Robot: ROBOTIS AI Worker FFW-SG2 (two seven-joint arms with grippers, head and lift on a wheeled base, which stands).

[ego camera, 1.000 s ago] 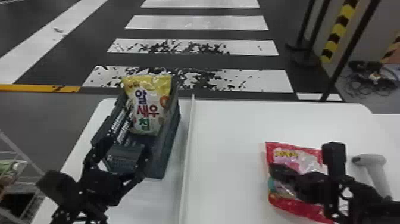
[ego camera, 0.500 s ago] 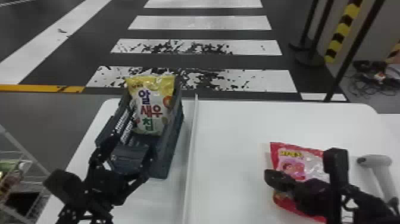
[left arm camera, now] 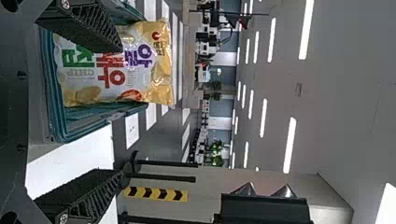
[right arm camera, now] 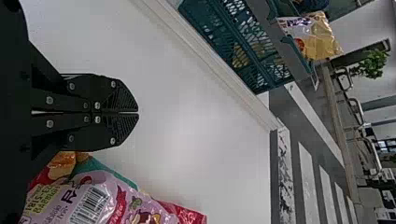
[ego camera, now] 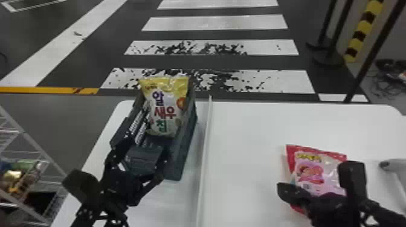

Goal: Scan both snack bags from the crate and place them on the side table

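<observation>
My left gripper (ego camera: 136,166) sits at the crate's near end, fingers wide, nothing between them; left wrist view adds their ribbed black pads. My right gripper (ego camera: 285,189) is over the red snack bag in head view; right wrist view gives its fingers pressed together, empty, tapered tips, screw heads.

Red snack bag (ego camera: 314,173): lying on the white table (ego camera: 247,135), crinkled glossy film, pink-printed front; right wrist view adds a barcode (right arm camera: 88,205) plus teal and orange patches. Grey scanner (ego camera: 392,165), rounded head, at the table's right side. Wire rack (ego camera: 33,148) off left, thin metal bars.

White raised strip (ego camera: 205,145), straight and narrow, between red bag and crate. Crate (ego camera: 181,160): long, hard-walled; right wrist view gets me its lattice side. Yellow snack bag (ego camera: 166,105) stands in the crate's far part, leaning back, puffy, shiny crimped top.

Past the table, worn white stripes (ego camera: 211,48) on dark floor, black posts, yellow-and-black guard (ego camera: 362,30). Left wrist view adds long ceiling lights (left arm camera: 289,144).
</observation>
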